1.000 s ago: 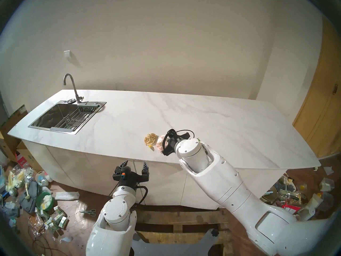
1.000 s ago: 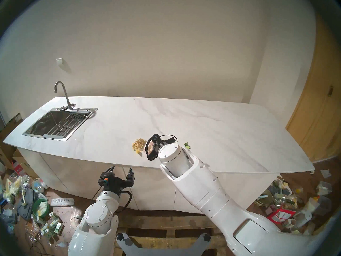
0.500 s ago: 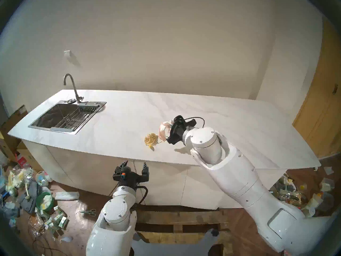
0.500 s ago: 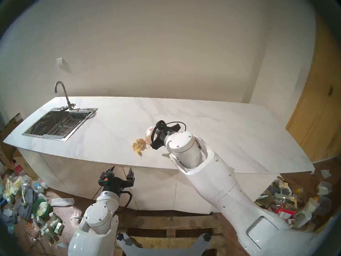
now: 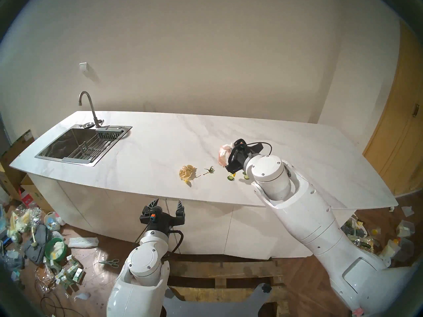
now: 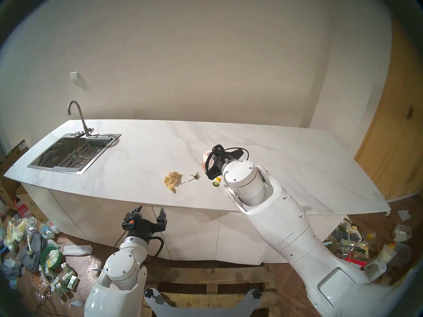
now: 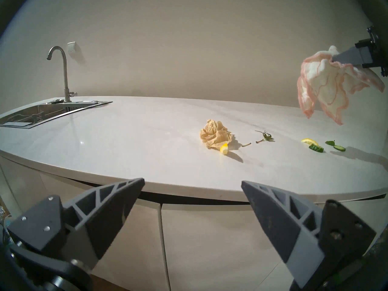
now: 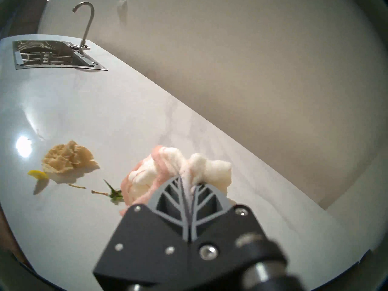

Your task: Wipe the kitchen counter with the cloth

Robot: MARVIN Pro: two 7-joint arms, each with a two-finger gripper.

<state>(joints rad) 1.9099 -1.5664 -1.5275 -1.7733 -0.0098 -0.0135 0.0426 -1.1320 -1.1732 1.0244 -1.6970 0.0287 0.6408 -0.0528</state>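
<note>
Right tool [image 8: 185, 179] lifted right off the tabletop [image 5: 148, 154], pinching the cloth [image 7: 327, 89] clear to restart wiping; scraps [image 7: 315, 146] uncovered.

Home kitchen, white marble-look surface [image 5: 160, 149] over white cabinet fronts [image 5: 137, 216], steel sink [image 5: 77, 147], curved faucet [image 5: 88, 106], wooden door [image 5: 398, 131].

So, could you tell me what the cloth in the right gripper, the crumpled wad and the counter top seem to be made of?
The cloth: soft fluffy terry-like fabric, white with pink edging; it hangs in limp folds from the right gripper.
The crumpled wad: probably paper, matte tan-yellow, holding stiff creases.
The counter top: marble-look slab, white with faint grey veins, polished; it mirrors a light. Real stone or not, I cannot tell.
</note>
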